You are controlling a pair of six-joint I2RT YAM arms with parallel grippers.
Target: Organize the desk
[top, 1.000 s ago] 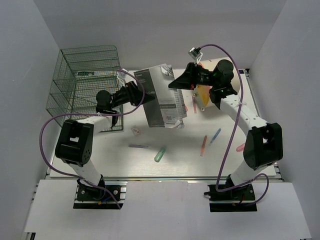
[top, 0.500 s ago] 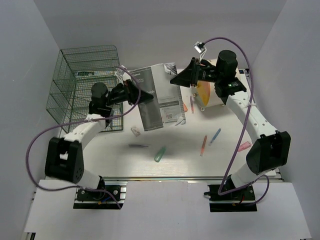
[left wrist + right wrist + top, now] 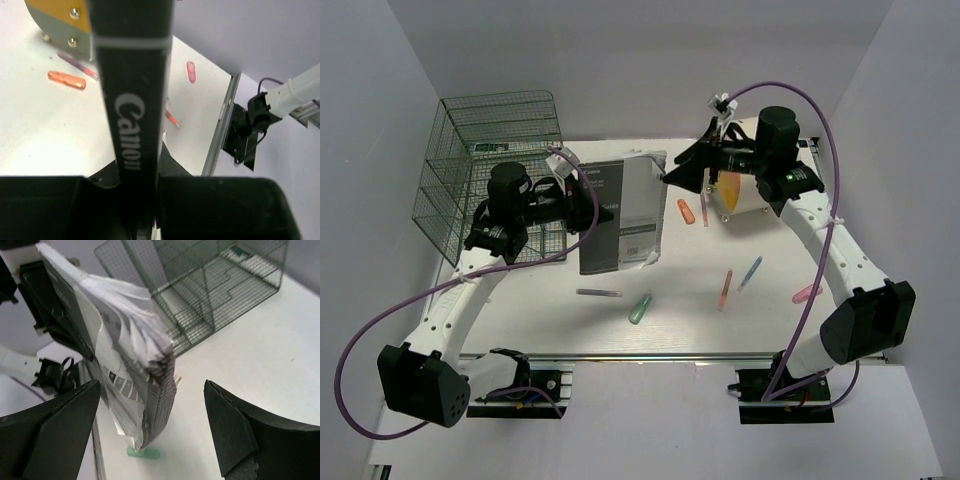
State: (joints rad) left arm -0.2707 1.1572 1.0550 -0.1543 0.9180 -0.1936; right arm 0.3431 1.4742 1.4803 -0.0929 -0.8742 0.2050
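Observation:
The desk (image 3: 720, 335) is a wide white tabletop. Above its back middle hangs a grey and black Canon booklet (image 3: 622, 215), and my left gripper (image 3: 582, 207) is shut on its spine. In the left wrist view the black spine (image 3: 132, 100) runs up from between the fingers of my left gripper (image 3: 142, 200). My right gripper (image 3: 672, 177) stands open at the booklet's upper right corner. In the right wrist view the booklet's loose page edges (image 3: 145, 355) lie beyond the wide jaws of my right gripper (image 3: 150, 425), which grips nothing.
A green wire rack (image 3: 485, 165) stands at the back left, beside my left arm. A cream cylinder with an orange face (image 3: 740, 190) sits at the back right. Several pens and markers lie scattered: orange (image 3: 686, 211), red (image 3: 726, 290), blue (image 3: 751, 271), pink (image 3: 807, 293), green (image 3: 640, 308), purple (image 3: 597, 292).
My left gripper has shut on the booklet's spine and drawn it left toward the rack. My right gripper has opened, let the booklet go and stayed at the back.

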